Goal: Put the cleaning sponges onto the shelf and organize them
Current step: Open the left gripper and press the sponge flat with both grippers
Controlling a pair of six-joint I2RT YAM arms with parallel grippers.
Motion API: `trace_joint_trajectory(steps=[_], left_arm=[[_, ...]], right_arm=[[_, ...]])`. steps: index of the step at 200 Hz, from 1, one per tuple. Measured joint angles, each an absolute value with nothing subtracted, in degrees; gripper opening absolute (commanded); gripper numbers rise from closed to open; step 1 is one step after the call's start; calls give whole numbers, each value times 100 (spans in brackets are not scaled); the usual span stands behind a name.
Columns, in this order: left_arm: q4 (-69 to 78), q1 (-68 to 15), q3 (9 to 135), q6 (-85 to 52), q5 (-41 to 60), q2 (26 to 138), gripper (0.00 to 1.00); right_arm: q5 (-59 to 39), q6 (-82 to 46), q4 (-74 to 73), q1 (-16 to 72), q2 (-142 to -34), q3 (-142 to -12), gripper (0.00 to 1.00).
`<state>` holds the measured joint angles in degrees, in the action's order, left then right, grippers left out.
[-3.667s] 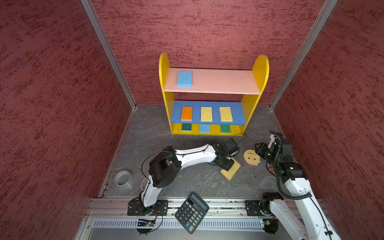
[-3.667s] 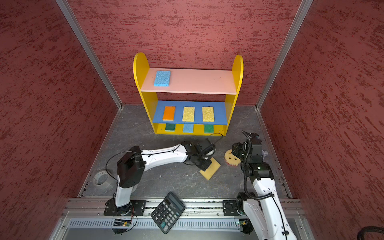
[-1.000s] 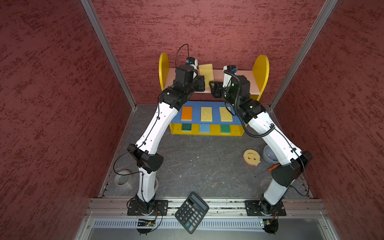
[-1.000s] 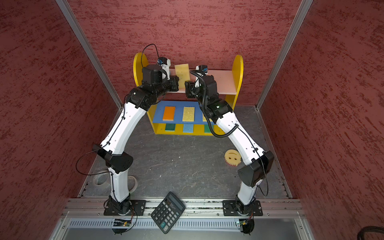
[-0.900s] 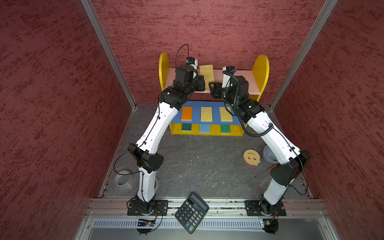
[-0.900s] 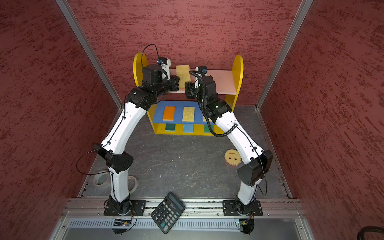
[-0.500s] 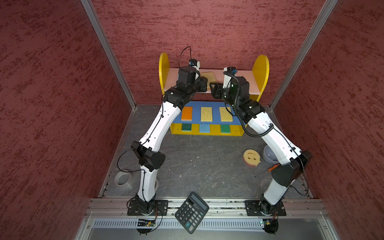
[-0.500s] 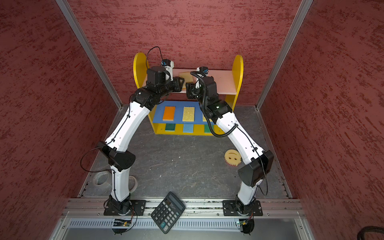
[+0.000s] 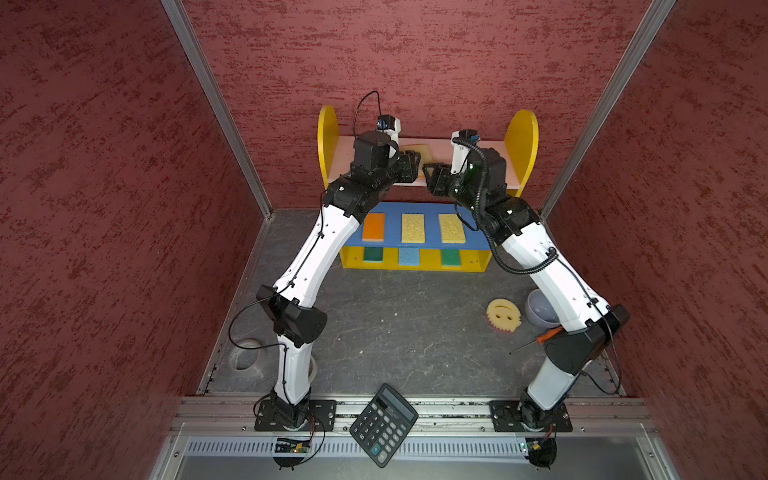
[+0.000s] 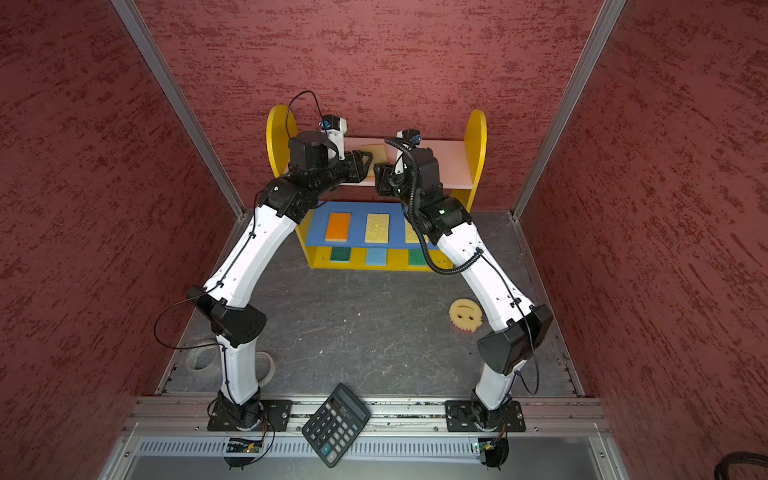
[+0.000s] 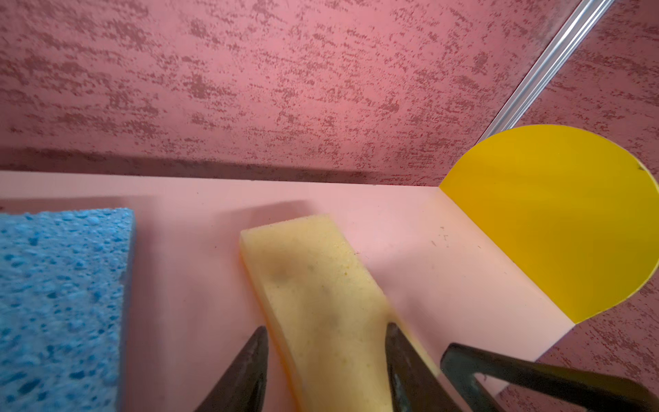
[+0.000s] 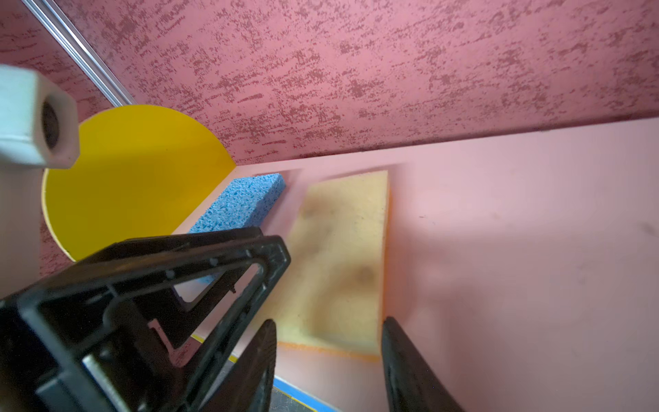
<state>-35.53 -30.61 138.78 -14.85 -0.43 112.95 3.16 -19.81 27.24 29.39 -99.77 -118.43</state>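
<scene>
Yellow sponge [image 9: 417, 148] on pink top board [image 9: 341, 162], upper centre in a top view.
Left gripper [image 11: 327, 326] spread, straddling sponge's near end; right gripper [image 12: 330, 320] spread, empty, just beside sponge.

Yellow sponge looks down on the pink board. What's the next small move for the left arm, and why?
Probably close the left gripper on the sponge's near end. Its jaws stand apart either side of the yellow sponge, which seems to lie flat on the pink board beside the blue sponge.
</scene>
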Motion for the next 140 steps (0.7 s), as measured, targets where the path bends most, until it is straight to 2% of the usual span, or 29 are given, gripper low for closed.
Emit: trace_joint_trajectory(steps=[17,25,39,50,56,140], left_arm=[[-3546,-3105,13861,-1424,-43,11111,28],[-3538,-3122,13861,-1413,-43,11021,19],[-3511,-3151,13861,-1422,-40,10899,7],[-3503,-3164,13861,-1433,-30,10833,0],[-3500,-3168,13861,-1448,-30,10812,0],[-4007,-3183,13856,-1664,325,10829,0]], right_arm=[[346,-1907,3026,2939,-9979,-12280,43],[386,-1874,3151,2939,-9988,-12495,37],[478,-1820,3358,2928,-9998,-12844,17],[548,-1723,3487,2897,-10009,-13023,5],[572,-1699,3544,2877,-10014,-13085,0],[390,-1763,4165,2445,-10650,-13161,0]])
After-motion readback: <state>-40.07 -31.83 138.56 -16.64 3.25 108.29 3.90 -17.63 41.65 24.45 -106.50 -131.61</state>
